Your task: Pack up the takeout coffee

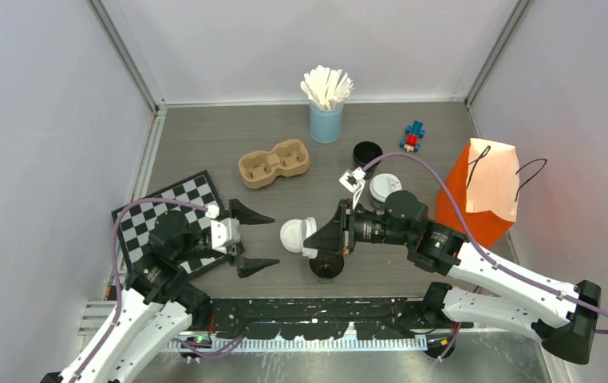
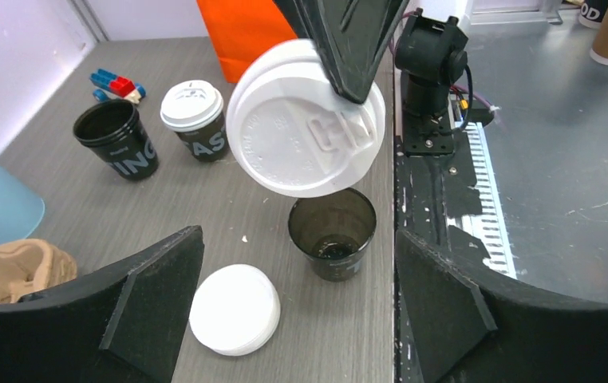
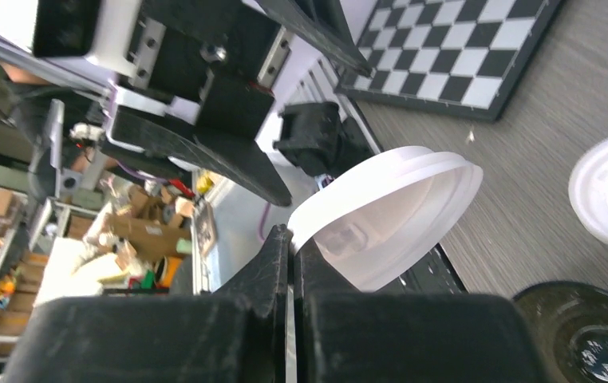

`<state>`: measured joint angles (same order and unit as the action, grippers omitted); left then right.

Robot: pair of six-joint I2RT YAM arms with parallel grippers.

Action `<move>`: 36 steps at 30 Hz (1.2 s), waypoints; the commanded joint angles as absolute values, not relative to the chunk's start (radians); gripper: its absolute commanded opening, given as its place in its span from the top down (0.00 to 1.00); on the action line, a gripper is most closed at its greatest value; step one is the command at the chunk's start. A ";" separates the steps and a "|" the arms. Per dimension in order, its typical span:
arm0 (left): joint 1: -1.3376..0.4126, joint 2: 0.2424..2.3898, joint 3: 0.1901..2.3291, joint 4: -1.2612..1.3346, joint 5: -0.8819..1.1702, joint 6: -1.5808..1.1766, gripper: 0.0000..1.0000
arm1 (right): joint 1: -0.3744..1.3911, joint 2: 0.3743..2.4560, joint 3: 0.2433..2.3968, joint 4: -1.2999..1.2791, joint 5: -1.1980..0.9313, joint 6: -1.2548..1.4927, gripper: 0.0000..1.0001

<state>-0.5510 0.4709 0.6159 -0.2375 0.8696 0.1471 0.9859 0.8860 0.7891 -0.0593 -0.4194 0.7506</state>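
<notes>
Left wrist view, nearest first: the left gripper (image 1: 274, 239) stands with its jaws spread wide, nothing between them and nothing touched; its black fingers (image 2: 149, 295) frame the bottom of that view. Just beyond one finger a loose lid (image 2: 234, 309) lies flat on the table (image 2: 85, 215); beside it, near the table's front edge, stands an open black cup (image 2: 333, 231), upright and without a lid.

Above that cup hangs a white sip lid (image 2: 285, 136), tilted — its top face turned towards the left arm — and pinched at the rim by the right gripper (image 3: 289, 239); those jaws are closed to a thin slit on the lid's edge, as the right wrist view shows; the lid is clear of the cup, not seated on it.

Farther back, the top view shows a chessboard (image 1: 169, 219) lying under the left arm; behind the right wrist stands a lidded cup (image 1: 384, 189), and just beyond it a second open cup (image 1: 367, 152) — both black with white print. Left of these sits a cardboard carrier (image 1: 274, 163) with both of its wells empty; an orange bag (image 1: 484, 195) stands at the right; toy blocks (image 1: 413, 137) lie near the back; a light-blue cup (image 1: 325, 120) of white stirrers is farthest.
</notes>
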 commanded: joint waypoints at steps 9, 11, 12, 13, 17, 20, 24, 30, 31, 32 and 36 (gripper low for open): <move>-0.597 0.522 0.576 0.039 0.818 0.213 0.00 | 0.984 0.871 0.705 0.236 -0.352 0.959 0.98; -0.610 0.543 0.581 0.043 0.830 0.231 0.00 | 0.985 0.877 0.698 0.260 -0.364 0.965 0.98; -0.615 0.555 0.583 0.043 0.840 0.239 0.00 | 0.985 0.880 0.695 0.267 -0.371 0.964 0.98; -0.620 0.563 0.587 0.042 0.854 0.241 0.00 | 0.985 0.882 0.695 0.267 -0.376 0.957 0.98; -0.638 0.593 0.605 0.020 0.888 0.255 0.00 | 0.983 0.889 0.695 0.271 -0.400 0.950 0.98; -0.649 0.610 0.623 -0.025 0.899 0.277 0.00 | 0.985 0.896 0.693 0.279 -0.424 0.951 0.98; -0.662 0.638 0.636 -0.038 0.922 0.279 0.00 | 0.984 0.904 0.693 0.290 -0.449 0.947 0.98; -0.705 0.655 0.638 -0.018 0.887 0.288 0.00 | 0.984 0.922 0.699 0.289 -0.478 0.942 0.98; -0.713 0.660 0.641 -0.019 0.885 0.292 0.00 | 0.984 0.926 0.698 0.290 -0.481 0.942 0.98; -0.720 0.664 0.644 -0.019 0.877 0.295 0.00 | 0.985 0.931 0.699 0.290 -0.482 0.944 0.98; -0.741 0.673 0.648 -0.022 0.852 0.318 0.01 | 0.984 0.940 0.699 0.296 -0.484 0.947 0.98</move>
